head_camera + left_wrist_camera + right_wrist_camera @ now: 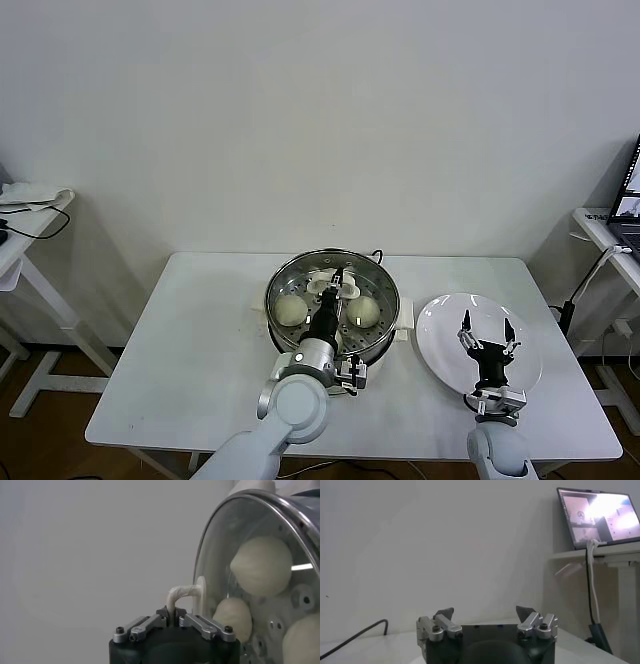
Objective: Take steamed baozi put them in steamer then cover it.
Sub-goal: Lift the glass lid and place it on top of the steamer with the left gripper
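Nearest, left claw (338,283) shut on the lid handle (186,594) over the steamer (290,275), baozi (290,311) inside; right claw (487,336) open above the white plate (440,318); both on white table (200,340); side desks flank it; bare white wall (320,120) behind.

Left pincer (337,281) over steamer (285,282), gripping lid handle (333,287); two baozi (290,310) visible inside. Right pincer (487,333) spread wide above white plate (440,345).

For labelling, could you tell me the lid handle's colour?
White lid handle; left wrist view shows it best.
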You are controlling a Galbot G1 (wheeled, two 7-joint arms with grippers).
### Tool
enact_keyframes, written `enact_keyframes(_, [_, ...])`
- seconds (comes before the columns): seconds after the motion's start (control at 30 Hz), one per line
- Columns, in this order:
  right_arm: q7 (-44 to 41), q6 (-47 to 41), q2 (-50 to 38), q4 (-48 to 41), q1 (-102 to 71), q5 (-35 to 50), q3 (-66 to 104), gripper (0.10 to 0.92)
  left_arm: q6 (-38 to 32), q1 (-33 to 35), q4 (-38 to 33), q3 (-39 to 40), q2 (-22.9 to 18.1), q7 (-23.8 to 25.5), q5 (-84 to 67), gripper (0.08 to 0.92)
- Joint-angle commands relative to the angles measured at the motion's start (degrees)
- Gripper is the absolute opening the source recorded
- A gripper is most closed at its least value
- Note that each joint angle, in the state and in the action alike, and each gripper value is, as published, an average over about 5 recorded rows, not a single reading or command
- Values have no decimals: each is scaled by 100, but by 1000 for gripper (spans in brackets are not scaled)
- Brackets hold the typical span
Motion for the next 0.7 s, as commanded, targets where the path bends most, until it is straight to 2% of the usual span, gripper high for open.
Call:
enact_keyframes(0.03, [2,2,-6,13,3,12,10,823,-39,37,77,-37,-12,12,50,188])
enact_keyframes(0.13, [1,2,-5,13,5,16,11,823,-39,51,80,-44,-16,17,55,189])
enact_keyframes(0.23, [-2,3,-5,8,1,17,10,823,-23,67,46,-54,-23,18,52,230])
enact_keyframes(0.6, [-10,1,-5,11,-7,14,-1,823,63,239,-505,-82,74,24,-119,536])
enact_keyframes(0.7, [-6,-3,-9,25,19,30,-6,823,74,389,-744,-125,156,74,-202,578])
